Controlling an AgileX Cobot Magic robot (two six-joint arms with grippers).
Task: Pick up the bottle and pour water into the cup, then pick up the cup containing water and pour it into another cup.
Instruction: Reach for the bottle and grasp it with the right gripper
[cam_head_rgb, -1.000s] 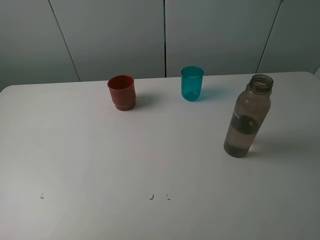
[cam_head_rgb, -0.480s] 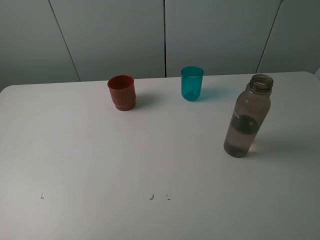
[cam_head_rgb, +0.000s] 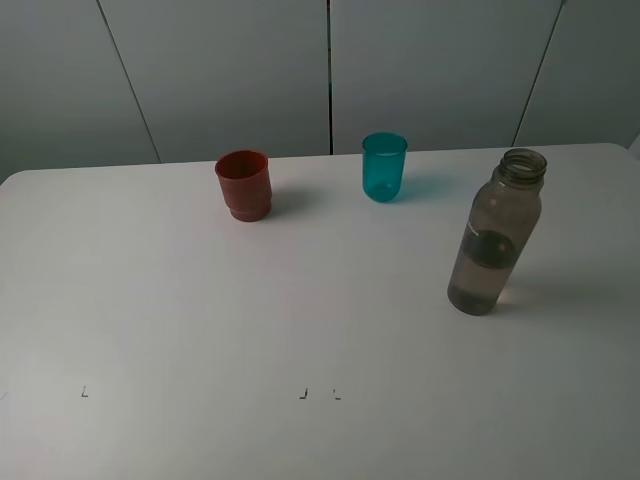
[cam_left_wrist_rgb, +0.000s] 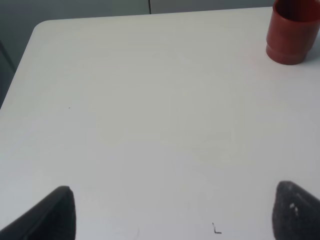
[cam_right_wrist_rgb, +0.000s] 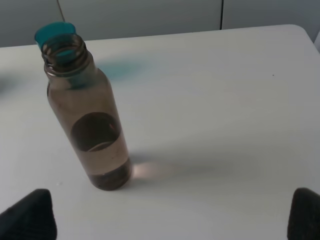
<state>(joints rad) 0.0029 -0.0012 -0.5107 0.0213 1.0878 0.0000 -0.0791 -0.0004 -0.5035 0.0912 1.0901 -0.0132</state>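
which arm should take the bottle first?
Right. The bottle stands upright on the right side of the table, ahead of the open right gripper. The left gripper faces only the red cup.

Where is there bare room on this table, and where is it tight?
Bare: the whole near half in front of the red cup, teal cup and bottle; also the far-left corner beside the red cup. Tightest: the gap between teal cup and bottle.
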